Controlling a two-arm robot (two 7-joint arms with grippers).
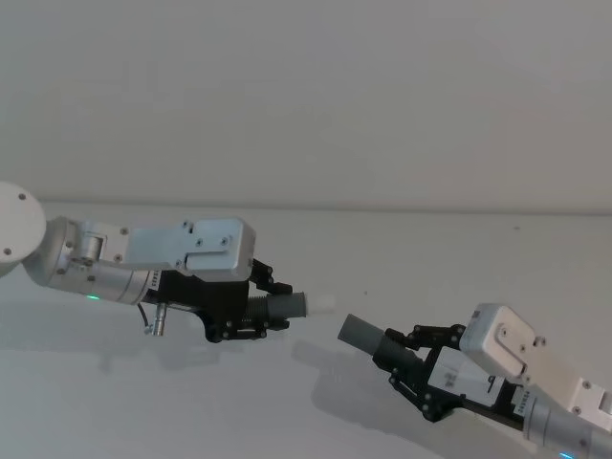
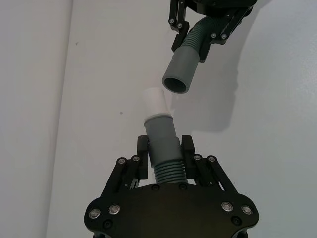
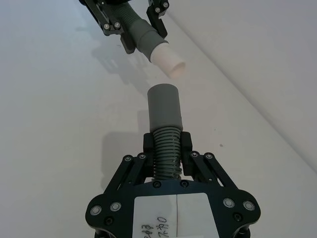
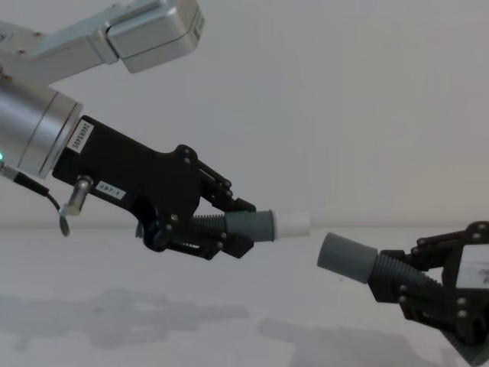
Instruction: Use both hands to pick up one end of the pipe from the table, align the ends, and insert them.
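My left gripper [image 1: 273, 304] is shut on the smooth cuff of one pipe piece [image 1: 287, 306], by the ribs, held above the table [image 1: 172, 402]. That piece's grey cuff ends in a whitish tip [image 4: 293, 224] pointing right. My right gripper [image 1: 406, 354] is shut on the ribs of the other piece, whose wider grey sleeve [image 1: 361, 334] points left and slightly up. The two ends face each other across a small gap and sit a little off line; the sleeve [image 2: 181, 72] lies beyond and to one side of the tip [image 2: 154, 101]. In the right wrist view the tip [image 3: 168, 59] lies just past the sleeve [image 3: 165, 106].
The plain white table runs under both arms, with their shadows [image 4: 153, 317] on it. A pale wall [image 1: 306, 96] rises behind the table's far edge.
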